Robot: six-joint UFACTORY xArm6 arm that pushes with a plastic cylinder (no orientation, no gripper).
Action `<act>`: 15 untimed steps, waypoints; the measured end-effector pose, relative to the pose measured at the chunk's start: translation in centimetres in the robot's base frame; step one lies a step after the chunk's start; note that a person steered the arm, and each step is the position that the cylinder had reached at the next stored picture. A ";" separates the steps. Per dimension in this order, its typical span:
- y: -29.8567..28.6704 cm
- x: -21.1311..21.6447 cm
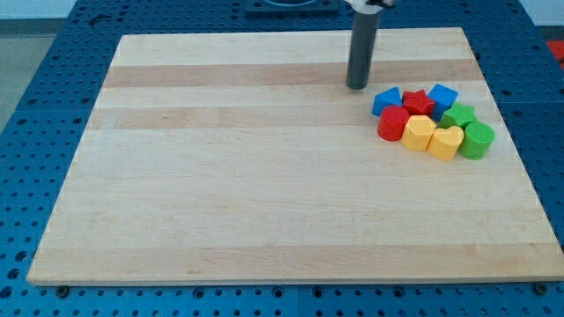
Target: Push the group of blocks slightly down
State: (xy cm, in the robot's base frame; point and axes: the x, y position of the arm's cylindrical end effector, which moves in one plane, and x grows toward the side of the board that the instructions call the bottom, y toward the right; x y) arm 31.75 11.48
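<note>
Blocks, 8 total, sit packed in one cluster at the view's right, on the board (264, 194), w/ a blue pegboard table (35, 79) showing round its edges. Largest to smallest: board, table strip, rod (361, 48), then blocks. Rod is dark, upright, coming in from the view's top; my tip (357, 86) rests on the board just up-left of the cluster, near the blue triangle-ish block (386, 99) but apart from it, not touching any block. Rod is my gripper; nothing held; tip is free. Count: 2 blue, 2 red, 2 yellow, 2 green. Back row, left to right: blue triangle-ish block, red star-ish block (419, 102), blue cube (442, 95). Front row: red cylinder (392, 123), yellow hexagon-ish block (419, 132), yellow heart (445, 142), green cylinder (478, 139); green star-ish block (458, 115) sits between blue cube and green cylinder. Neighbours touch or nearly touch. Nothing stands between tip and cluster; board below cluster is bare wood.
</note>
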 end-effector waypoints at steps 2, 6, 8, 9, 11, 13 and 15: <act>8.3 -1.9; 11.5 2.4; 11.5 3.8; 11.5 4.5; 11.5 6.1; 11.5 7.1; 11.5 7.7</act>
State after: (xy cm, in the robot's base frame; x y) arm 39.43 23.00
